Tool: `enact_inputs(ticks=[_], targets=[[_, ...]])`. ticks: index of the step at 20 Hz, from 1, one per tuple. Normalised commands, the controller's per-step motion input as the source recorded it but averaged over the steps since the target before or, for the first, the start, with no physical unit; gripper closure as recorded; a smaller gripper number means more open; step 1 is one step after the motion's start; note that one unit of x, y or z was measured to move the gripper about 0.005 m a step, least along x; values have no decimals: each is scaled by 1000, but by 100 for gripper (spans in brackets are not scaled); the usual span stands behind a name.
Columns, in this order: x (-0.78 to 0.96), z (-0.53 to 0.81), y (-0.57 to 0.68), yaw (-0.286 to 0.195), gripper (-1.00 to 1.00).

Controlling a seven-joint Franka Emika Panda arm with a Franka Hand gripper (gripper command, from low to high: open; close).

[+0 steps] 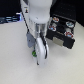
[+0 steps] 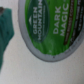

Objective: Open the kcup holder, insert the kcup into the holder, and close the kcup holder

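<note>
The kcup (image 2: 50, 25) fills the wrist view: a round green foil top printed "Green Mountain Dark Magic" with a white rim, very close to the camera. In the exterior view only a green sliver of the kcup (image 1: 34, 54) shows, at the lower edge of my gripper (image 1: 40, 56), which is down at the table. The fingers are partly visible in both views. The black kcup holder (image 1: 64, 39) stands at the exterior view's right, its drawer pulled out with rows of round pods (image 1: 59, 26) showing.
A blurred teal finger shows beside the kcup in the wrist view. Dark objects (image 1: 9, 19) stand at the back on the exterior view's left. The table (image 1: 20, 65) is white.
</note>
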Motion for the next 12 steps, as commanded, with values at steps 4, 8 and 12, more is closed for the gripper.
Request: enact_inputs(ticks=[4,8,12], targets=[[-125,-13,-21,-12,100],[42,423,214,-15,100],[10,799,482,22,100]])
